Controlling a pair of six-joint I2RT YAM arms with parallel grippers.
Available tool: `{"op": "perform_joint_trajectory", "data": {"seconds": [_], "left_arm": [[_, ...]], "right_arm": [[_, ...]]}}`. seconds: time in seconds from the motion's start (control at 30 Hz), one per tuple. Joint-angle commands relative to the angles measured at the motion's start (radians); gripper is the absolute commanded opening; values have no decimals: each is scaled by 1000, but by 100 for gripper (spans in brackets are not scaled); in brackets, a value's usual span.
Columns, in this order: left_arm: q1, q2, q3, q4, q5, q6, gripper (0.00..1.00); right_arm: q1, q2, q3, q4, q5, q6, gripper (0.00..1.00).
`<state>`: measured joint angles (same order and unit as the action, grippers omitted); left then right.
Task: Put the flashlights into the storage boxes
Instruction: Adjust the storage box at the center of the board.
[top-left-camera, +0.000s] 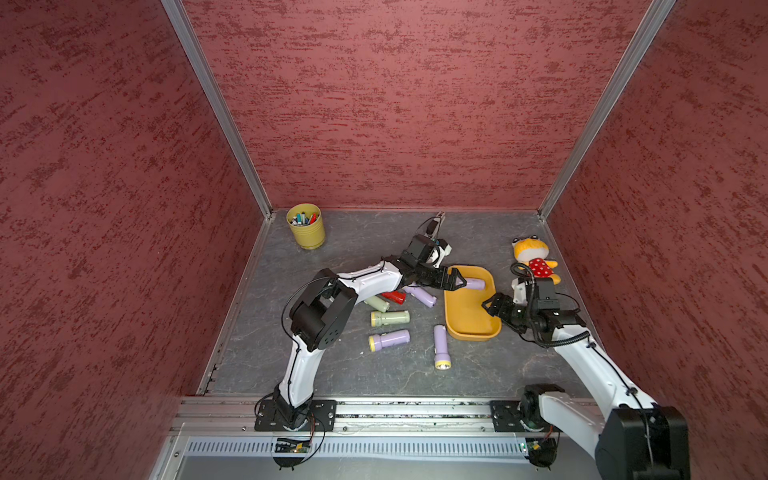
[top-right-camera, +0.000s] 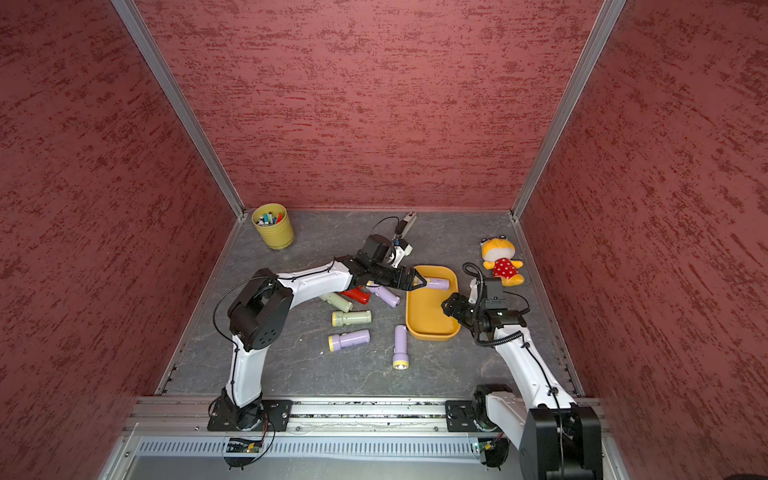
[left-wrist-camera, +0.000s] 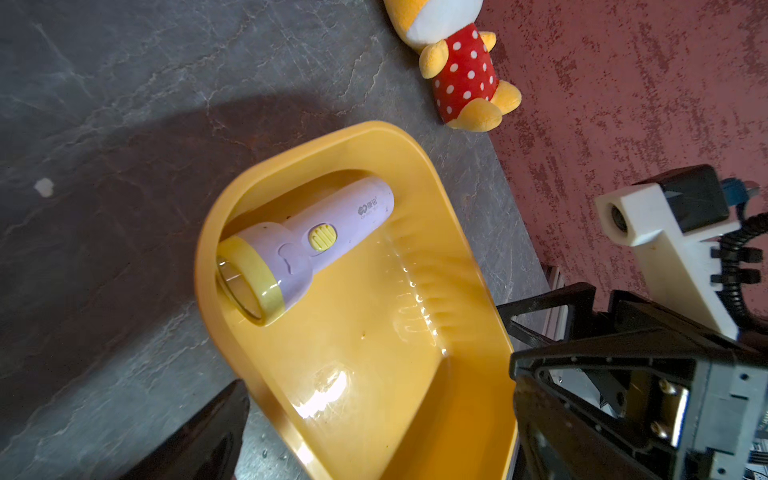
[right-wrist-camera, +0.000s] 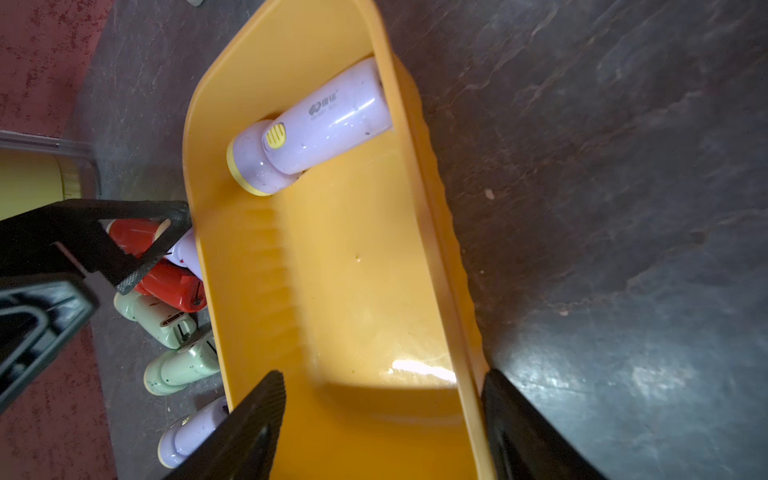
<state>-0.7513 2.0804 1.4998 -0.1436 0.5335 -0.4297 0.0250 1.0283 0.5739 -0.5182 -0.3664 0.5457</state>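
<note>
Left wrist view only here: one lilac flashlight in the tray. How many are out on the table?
Observer: Seven flashlights show on the table: three lilac, two pale green, two red; the left arm may hide more.
Operator: Right fingers?
Observer: The right gripper is open, one of its fingers inside the tray, one outside its wall.
Operator: Other clutter?
Observer: A yellow cup of pens stands in the far left corner.

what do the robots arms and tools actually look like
The left arm and right arm have white shell links, bulky black joints and thin black cables; the right also carries a ribbed black hose. The left tool and right tool are black with tapered fingers.
</note>
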Motion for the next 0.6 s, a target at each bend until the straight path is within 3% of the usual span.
{"op": "perform_joint_trajectory", "data": {"seconds": [0.0,0.5,0.57], "left_arm": [[-21,37,42,-27,17,5,98],[-54,213,300,-76,40,35,99],[-57,237,350,-96,44,44,98]], "right_arm": [[3,-25,-20,30,-61,29,72],[109,-110,-101,151,-84,165,70],[121,-120,-105,160,-76,176,76]]}}
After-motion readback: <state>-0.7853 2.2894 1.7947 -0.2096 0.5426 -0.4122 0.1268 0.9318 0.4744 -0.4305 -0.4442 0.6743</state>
